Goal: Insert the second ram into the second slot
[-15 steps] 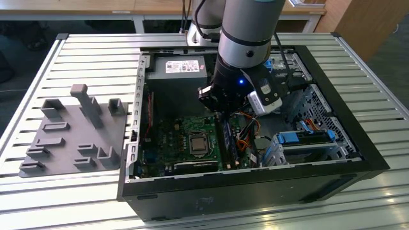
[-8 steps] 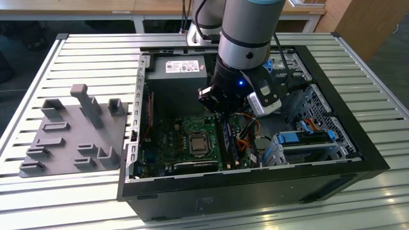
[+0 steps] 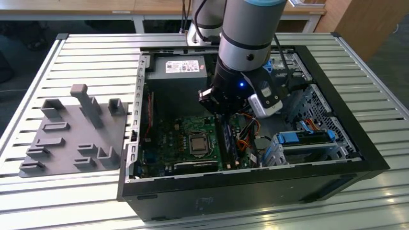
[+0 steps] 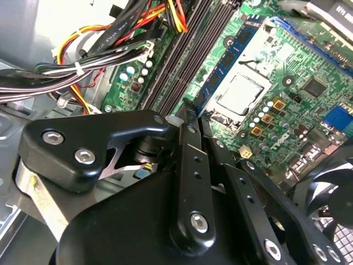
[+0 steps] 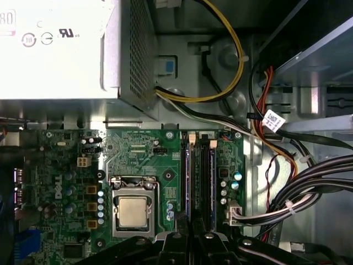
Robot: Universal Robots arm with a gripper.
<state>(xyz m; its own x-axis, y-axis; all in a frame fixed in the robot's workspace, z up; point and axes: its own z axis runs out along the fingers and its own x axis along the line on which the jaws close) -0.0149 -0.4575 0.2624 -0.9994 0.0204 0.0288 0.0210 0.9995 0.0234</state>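
Exterior view: the end effector is down inside the open computer case on the counter. Second wrist view: the second ram lies along the slot beside the processor, its middle right at the end effector. Pinching it or not, I cannot tell. First wrist view: the end effector is poised at the memory slots.

The second ram is a thin, long blue strip. It stands on its long edge, in line with the black memory slots that run parallel beside it. It extends to both sides of the end effector, with its middle at the tip. Seating depth cannot be determined.
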